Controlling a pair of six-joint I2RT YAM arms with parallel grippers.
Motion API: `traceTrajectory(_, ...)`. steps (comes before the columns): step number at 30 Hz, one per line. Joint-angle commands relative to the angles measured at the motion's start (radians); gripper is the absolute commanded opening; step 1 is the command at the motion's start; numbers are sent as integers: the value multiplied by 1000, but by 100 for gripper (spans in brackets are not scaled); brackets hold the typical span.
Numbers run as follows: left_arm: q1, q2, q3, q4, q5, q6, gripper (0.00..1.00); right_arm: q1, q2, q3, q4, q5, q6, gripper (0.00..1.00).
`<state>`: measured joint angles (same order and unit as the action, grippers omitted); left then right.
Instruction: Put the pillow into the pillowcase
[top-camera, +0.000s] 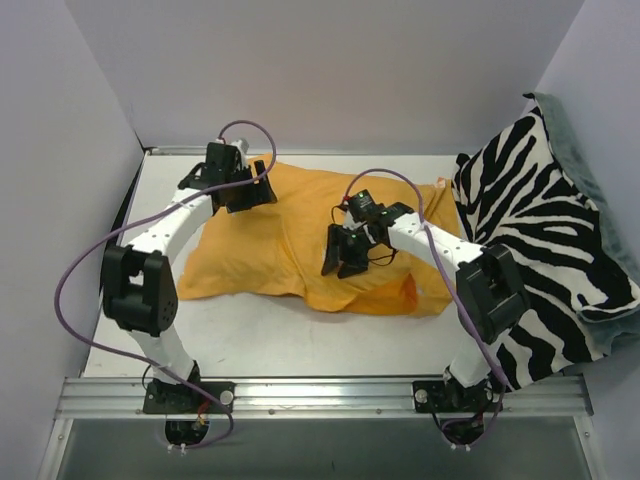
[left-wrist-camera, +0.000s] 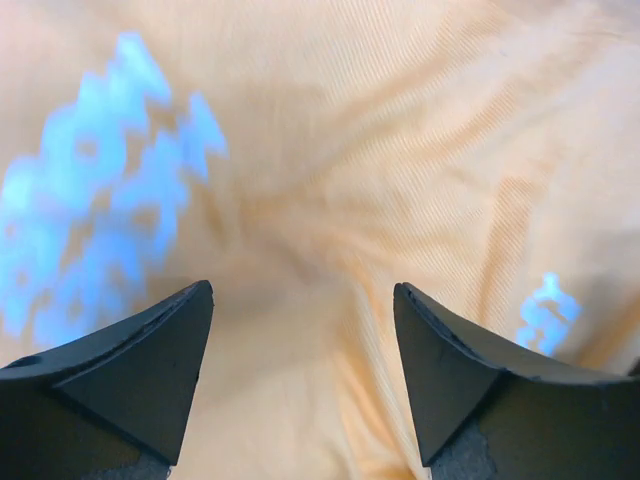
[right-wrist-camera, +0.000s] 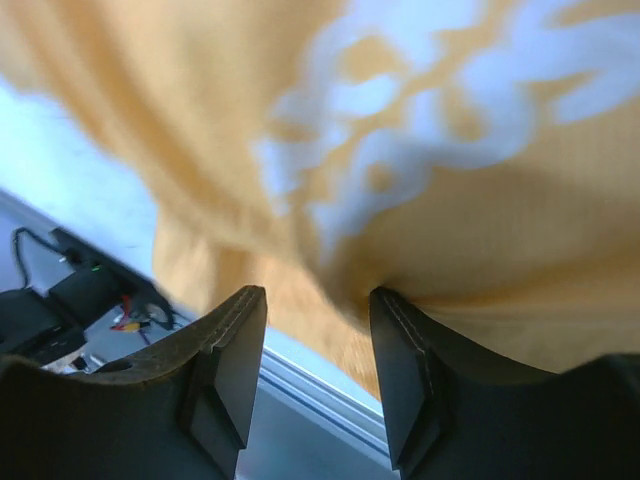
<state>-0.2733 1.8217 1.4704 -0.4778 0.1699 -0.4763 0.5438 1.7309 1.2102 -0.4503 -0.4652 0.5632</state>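
Observation:
The orange pillowcase (top-camera: 290, 235) lies puffed up across the middle of the table, some blue print showing. The pillow does not show; it is hidden or out of view. My left gripper (top-camera: 250, 195) hovers over the case's far left corner, jaws open, with only orange cloth (left-wrist-camera: 330, 200) and faint blue print below them. My right gripper (top-camera: 345, 255) is over the case's middle near its front edge, jaws open and empty, with orange cloth (right-wrist-camera: 480, 230) and pale print just beyond the fingertips.
A zebra-striped cushion (top-camera: 545, 240) fills the right side of the table and leans on the right wall. White walls close in the back and sides. A metal rail (top-camera: 320, 392) runs along the near edge.

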Motion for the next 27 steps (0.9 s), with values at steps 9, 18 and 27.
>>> traceTrajectory(9,-47,-395,-405,51,134,134,89,-37,-433,-95,48,60,105,50)
traceTrajectory(18,-403,-322,-316,76,103,243,90,-188,-505,-374,-47,263,141,49)
traceTrajectory(27,-535,-84,-173,45,2,196,81,-202,-439,-580,-67,205,202,49)
